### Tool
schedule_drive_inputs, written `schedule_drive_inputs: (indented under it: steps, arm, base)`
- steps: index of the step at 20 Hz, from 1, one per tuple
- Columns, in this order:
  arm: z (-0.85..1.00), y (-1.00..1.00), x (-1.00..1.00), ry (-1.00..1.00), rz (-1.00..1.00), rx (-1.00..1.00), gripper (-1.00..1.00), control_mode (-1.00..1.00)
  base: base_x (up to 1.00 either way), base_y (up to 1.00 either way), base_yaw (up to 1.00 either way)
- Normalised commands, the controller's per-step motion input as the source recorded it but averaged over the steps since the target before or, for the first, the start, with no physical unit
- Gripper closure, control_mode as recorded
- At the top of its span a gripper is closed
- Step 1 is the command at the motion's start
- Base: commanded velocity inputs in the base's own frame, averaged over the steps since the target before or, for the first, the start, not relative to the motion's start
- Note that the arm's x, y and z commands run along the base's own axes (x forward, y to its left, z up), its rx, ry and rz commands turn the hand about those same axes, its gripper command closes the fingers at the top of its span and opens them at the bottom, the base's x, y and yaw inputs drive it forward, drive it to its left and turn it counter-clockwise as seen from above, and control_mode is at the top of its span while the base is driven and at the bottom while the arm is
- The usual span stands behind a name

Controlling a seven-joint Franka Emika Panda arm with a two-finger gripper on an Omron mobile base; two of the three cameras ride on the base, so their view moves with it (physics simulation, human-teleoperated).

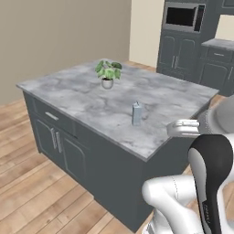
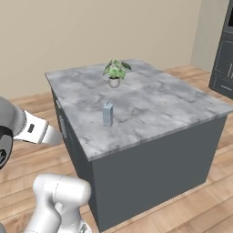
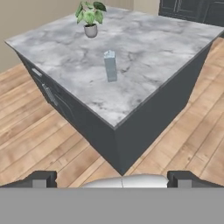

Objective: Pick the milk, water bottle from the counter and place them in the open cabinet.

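While my hand [image 3: 112, 179] is held back from the island with its two fingertips wide apart and nothing between them, I judge the task is only at its beginning. The milk [image 3: 110, 65], a pale blue-grey carton with a gabled top, stands upright on the marble surface [image 3: 144, 48], well ahead of my hand and above it in the hand view, not far from the near edge of the top. Farther ahead, beyond the milk, stands a small potted plant [image 3: 90, 17] in a white pot. I cannot find the water bottle on the top from here, and I cannot make out the open cabinet either; at the far right of the left base view I see only dark grey cupboards with a microwave [image 1: 183, 16] above them. So, as far as I can judge, nothing is placed yet: the milk must be approached, gripped and carried, and the bottle after it. About writing, the carton is too small and blurred; I can read no brand or label on it.
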Motion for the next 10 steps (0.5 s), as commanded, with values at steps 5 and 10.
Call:
schedule_drive_inputs:
  steps: [5,10]
  arm:
    - [0.0,0.0,0.0,0.0,0.0,0.0,-1.0,1.0]
    - [0.0,0.0,0.0,0.0,0.0,0.0,-1.0,1.0]
  base:
    - [0.25,0.0,-0.1]
    - [0.27,0.04,-0.08]
